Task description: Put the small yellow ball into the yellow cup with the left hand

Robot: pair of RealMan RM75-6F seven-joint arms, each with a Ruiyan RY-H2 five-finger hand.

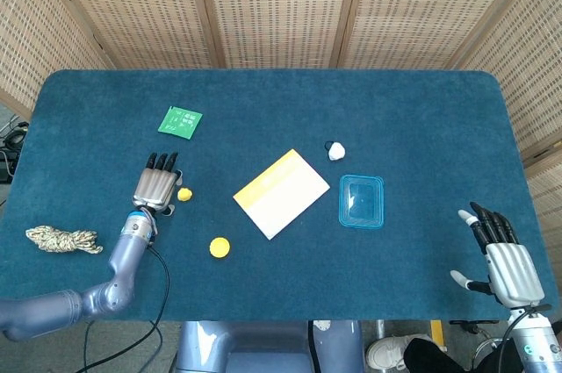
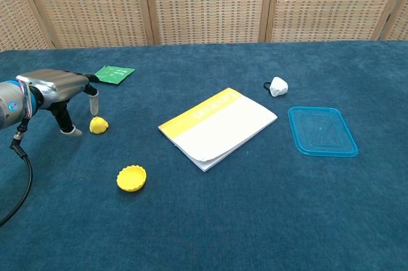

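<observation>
Blue table [image 1: 263, 101]: everything sits on it. White-and-yellow booklet [image 1: 282, 193] at centre, blue tray lid [image 1: 362, 201] just to its right, small white object [image 1: 336, 152] above the lid. Green card [image 1: 180, 120] far left-rear, rope coil [image 1: 60, 238] at the left edge.

My left hand [image 1: 156, 187] is low over the cloth, palm down, fingers spread and pointing away from me, holding nothing. In the chest view my thumb tip [image 2: 71, 131] rests on the table and a fingertip [image 2: 93, 99] hangs just above the small yellow ball [image 2: 98, 124]. The ball lies just beside my hand on its right side, between thumb and fingers; contact, cannot tell.

Yellow cup [image 1: 219, 247] sits near, toward me and right of the ball, apart from my hand.

My right hand [image 1: 507, 263] is at the near right corner, fingers extended and apart, holding nothing.
</observation>
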